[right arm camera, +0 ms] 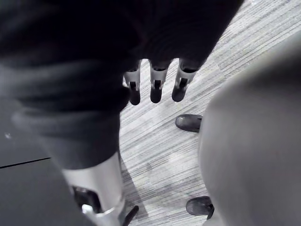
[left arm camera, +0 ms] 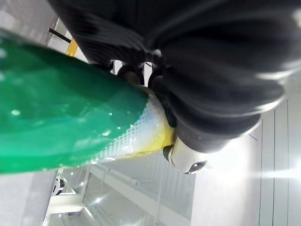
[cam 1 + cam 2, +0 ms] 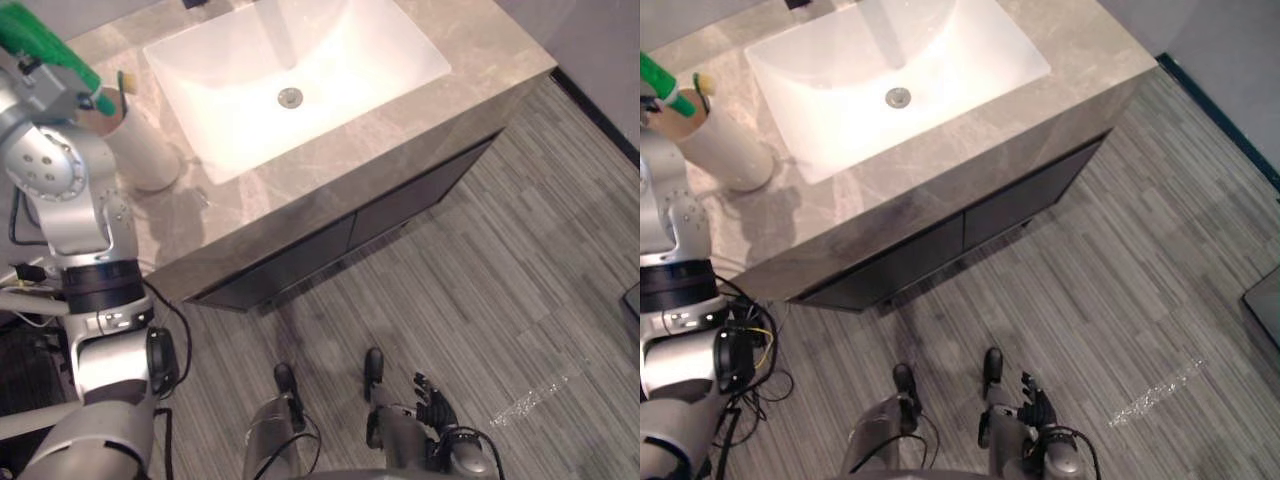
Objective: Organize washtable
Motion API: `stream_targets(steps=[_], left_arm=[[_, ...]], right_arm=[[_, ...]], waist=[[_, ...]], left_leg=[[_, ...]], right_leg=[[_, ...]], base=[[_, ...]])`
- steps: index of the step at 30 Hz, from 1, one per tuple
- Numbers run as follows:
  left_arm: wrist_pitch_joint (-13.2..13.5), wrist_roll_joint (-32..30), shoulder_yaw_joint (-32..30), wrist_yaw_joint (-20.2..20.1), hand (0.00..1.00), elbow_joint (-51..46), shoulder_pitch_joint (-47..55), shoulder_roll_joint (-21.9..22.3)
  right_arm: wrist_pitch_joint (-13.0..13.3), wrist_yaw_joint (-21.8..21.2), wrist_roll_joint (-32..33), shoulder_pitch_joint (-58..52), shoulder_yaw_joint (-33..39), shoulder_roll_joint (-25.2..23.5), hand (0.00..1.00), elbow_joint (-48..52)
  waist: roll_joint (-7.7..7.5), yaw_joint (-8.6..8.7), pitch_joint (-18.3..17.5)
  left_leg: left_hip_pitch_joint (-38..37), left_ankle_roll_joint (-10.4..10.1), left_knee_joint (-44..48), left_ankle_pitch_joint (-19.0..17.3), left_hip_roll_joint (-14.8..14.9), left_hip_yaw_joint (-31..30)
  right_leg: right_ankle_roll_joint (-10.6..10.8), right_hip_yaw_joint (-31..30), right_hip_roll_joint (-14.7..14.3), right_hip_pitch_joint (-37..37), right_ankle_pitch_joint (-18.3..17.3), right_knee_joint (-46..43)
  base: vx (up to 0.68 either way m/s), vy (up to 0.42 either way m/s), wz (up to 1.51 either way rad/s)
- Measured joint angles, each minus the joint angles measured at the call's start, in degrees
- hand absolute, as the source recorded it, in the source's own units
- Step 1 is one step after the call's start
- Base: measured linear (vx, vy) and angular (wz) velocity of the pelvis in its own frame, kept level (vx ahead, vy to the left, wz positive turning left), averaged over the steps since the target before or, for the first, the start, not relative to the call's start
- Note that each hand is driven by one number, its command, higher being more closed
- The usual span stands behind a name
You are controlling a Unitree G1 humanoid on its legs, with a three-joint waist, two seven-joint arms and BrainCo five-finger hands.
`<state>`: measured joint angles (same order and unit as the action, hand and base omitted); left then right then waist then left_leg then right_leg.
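My left hand (image 2: 211,56) is shut on a green tube (image 2: 61,117) with a white and yellow end. It holds the tube (image 3: 45,45) tilted just above a white cup (image 3: 140,150) at the far left of the stone counter (image 3: 330,170). A toothbrush (image 3: 702,85) stands in the cup. My right hand (image 3: 437,410) hangs low by my side over the floor, its fingers (image 1: 155,89) straight and holding nothing.
A white rectangular sink (image 3: 400,80) with a metal drain (image 3: 290,97) takes up the middle of the counter. Dark cabinet doors (image 3: 300,255) close the front below. Grey striped carpet (image 3: 500,280) lies in front, with a dark object (image 3: 632,305) at its right edge.
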<state>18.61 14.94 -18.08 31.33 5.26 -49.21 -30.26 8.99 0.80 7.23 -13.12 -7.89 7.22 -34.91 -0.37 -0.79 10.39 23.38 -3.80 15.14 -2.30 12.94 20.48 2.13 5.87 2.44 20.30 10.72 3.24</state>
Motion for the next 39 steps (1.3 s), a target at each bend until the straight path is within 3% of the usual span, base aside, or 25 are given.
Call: stream_targets(steps=[10,39], left_arm=[[-0.7,-1.1,0.7,0.0,1.0,2.1,-2.2,-2.1],[-2.0,-2.2,0.4,0.0,1.0,4.2,-5.3,-2.1]], right_arm=[[0.1,-1.0,0.0,-0.7,0.0,0.0,0.0,0.5],[0.8,-1.2,0.1,-0.9,0.0,0.0,0.0,2.2]], waist=[[-0.75,0.02,-0.3],[-3.08,0.05,0.6]], left_leg=[[0.9,-0.1,0.2,-0.1,0.2,0.1],[4.4,0.5,6.1,-2.9,1.6,-0.8]], right_leg=[[0.1,-0.3,-0.2,1.0,0.2,0.1],[0.7,0.0,-0.5,1.2,1.2,0.9]], base=[[0.0,0.001,0.0],[0.0,0.033,0.0]])
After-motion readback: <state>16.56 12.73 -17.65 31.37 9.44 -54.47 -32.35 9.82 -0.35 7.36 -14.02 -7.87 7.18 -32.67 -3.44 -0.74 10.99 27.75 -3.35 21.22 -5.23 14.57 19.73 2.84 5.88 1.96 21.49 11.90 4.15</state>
